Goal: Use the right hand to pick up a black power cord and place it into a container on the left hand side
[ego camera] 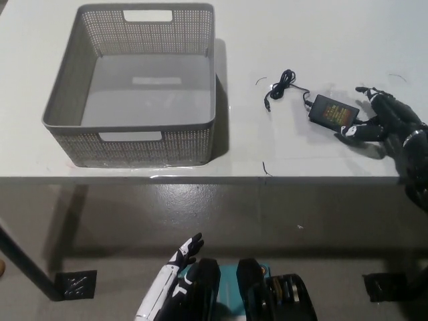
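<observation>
Right robot hand (376, 120), black, is sitting at about 3 o'clock in the head view, fingers spread over the right end of the power cord (314, 101); it is open and not yet gripping, one fingertip lying against the brick's near edge. Whether it is touching the bundled cable under the palm, cannot tell.

The cord's adapter brick (332, 110) is lying flat on the white worktop (267, 40) just left of the hand, thin lead trailing toward 9 o'clock into a small loop (281, 84).

Left robot hand (166, 289), white, is held short of the worktop's near edge at 6 o'clock, open, fingers apart.

Risks, as judged: the fingers have yet to close on a smooth, hard, slab-shaped brick, so it may skid away; the limp thin lead may drag or snag while crossing to the container (134, 87).

Container at 10 o'clock: grey perforated plastic, square, cut-out handles, holding nothing visible.
</observation>
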### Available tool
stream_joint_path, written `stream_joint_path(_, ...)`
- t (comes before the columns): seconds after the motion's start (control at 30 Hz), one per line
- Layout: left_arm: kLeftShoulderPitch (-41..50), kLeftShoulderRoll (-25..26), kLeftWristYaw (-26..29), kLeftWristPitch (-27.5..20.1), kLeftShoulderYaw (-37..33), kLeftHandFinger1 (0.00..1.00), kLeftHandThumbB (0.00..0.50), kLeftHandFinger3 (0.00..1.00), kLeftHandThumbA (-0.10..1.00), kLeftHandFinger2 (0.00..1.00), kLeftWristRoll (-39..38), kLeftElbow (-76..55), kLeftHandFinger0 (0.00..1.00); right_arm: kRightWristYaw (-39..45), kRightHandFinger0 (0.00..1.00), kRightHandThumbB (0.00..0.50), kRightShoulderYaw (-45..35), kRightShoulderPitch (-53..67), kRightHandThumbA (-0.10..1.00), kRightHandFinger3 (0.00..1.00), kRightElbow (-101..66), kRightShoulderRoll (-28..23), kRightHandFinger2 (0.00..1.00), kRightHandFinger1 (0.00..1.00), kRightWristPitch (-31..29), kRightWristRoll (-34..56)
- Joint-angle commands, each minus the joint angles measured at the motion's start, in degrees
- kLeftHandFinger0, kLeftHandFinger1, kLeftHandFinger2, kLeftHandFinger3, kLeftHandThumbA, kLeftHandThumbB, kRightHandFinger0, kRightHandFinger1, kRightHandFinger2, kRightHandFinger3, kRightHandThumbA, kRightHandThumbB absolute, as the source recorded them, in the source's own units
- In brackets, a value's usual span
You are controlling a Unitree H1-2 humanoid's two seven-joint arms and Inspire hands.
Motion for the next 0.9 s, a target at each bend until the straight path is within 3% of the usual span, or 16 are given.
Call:
stream_joint_path(0.0, -1.53, -0.04, -0.59, -0.25, -0.33, 1.00, 0.152, 1.00, 1.00, 1.00, -0.15, -1.27, 1.00, -0.31, 1.00, 0.500, 0.55, -6.53, 0.81, 1.00, 3.12, -0.37, 1.00, 1.00, -2.98, 0.83)
stream_joint_path(0.3, -2.85, 0.62, -1.99, 1.45, -0.61, 1.00, 0.176, 1.00, 1.00, 1.00, 0.00, -1.87, 1.00, -0.83, 1.00, 0.500, 0.45, -7.81, 0.81, 1.00, 6.19, 0.28, 1.00, 1.00, -3.44, 1.38)
stream_joint_path(0.87, -4.40, 0.68, -2.88, 1.55, -0.74, 1.00, 0.157, 1.00, 1.00, 1.00, -0.26, -1.93, 1.00, -1.80, 1.00, 0.500, 1.23, -11.26, 0.83, 1.00, 13.87, 2.04, 1.00, 1.00, -5.70, 1.36)
